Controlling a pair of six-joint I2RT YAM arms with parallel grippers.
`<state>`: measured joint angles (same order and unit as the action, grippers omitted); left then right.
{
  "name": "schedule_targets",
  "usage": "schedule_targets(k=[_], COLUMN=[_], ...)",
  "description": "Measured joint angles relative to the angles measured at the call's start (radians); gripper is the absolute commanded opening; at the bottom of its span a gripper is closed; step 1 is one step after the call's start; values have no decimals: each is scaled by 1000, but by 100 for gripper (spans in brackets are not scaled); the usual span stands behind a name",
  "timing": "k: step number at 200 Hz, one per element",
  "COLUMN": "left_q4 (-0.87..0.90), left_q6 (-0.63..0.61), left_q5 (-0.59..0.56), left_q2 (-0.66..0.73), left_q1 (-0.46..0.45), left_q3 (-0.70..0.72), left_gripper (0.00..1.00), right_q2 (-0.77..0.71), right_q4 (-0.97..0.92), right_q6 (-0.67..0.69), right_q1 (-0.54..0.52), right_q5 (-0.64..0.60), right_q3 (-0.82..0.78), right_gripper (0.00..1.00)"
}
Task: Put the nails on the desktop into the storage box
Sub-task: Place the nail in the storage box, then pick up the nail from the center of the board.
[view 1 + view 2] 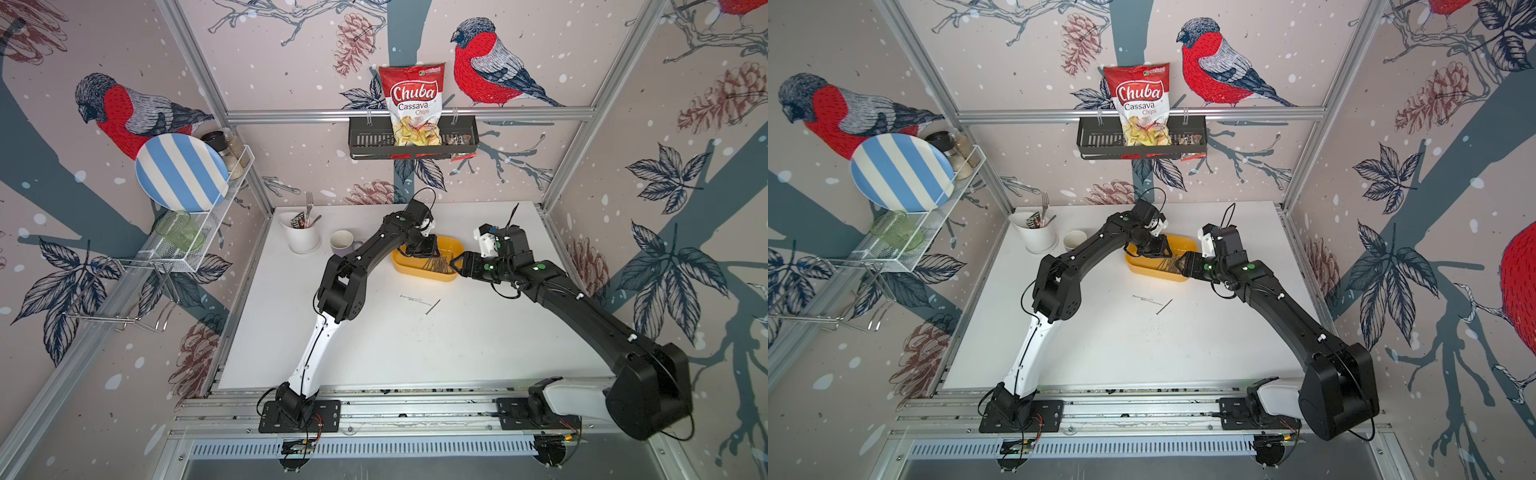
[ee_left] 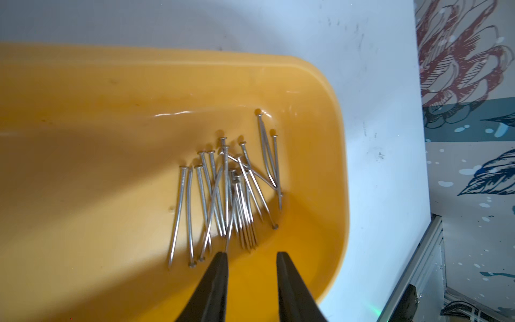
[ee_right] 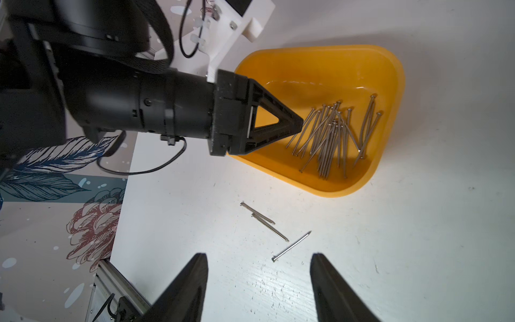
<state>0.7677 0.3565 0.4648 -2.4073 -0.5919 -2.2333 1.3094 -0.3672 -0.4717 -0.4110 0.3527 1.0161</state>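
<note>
Over the yellow box [image 1: 409, 272], near 12 o'clock of the surface [image 1: 374, 345], the left tool [image 2: 250, 253] hung low with its jaws partly open and nothing pinched. One nail's tip touched its side. It was probably kept low so nails stay inside. The heap of nails [image 2: 223, 195] lay in the box's 3 o'clock end. Three loose nails [image 1: 417, 300] lay on the surface at 6 o'clock of the box, apart from it. The right tool [image 3: 259, 255] sat just beside the box's 3 o'clock end, jaws wide and empty. It faced those three, likely lined up for the next pick.
</note>
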Motion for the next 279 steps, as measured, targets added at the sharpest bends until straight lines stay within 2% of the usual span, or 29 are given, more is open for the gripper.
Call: schedule_targets(k=[38,65,94,113,145,182,279], left_q4=[2,-9,-36,-64,-110,-121,-104], left_q6=[-47,-89,-108,-109,-112,-131,-164], left_q5=[-49,-93,-124,-130,-140,-171,-233], left_q2=[197,331,422,447,442,368,313], left_q1=[-31,-67,-103,-122,-174,-222,-256], left_q3=[178,397,611,689,714,686,681], left_gripper=[35,35,35,35,35,35,35], right_q2=[24,34,34,33,13,-27,-47], right_q4=[24,40,69,78,79,83,98], right_q6=[-29,-57,-87,-106,-111,-133,-137], right_q1=[10,26,48,56,56,56,56], right_q5=[-5,-5,6,13,18,18,18], right_q3=[-8,-35,-68,-82,-104,-134,-167], right_gripper=[63,63,63,63,63,63,63])
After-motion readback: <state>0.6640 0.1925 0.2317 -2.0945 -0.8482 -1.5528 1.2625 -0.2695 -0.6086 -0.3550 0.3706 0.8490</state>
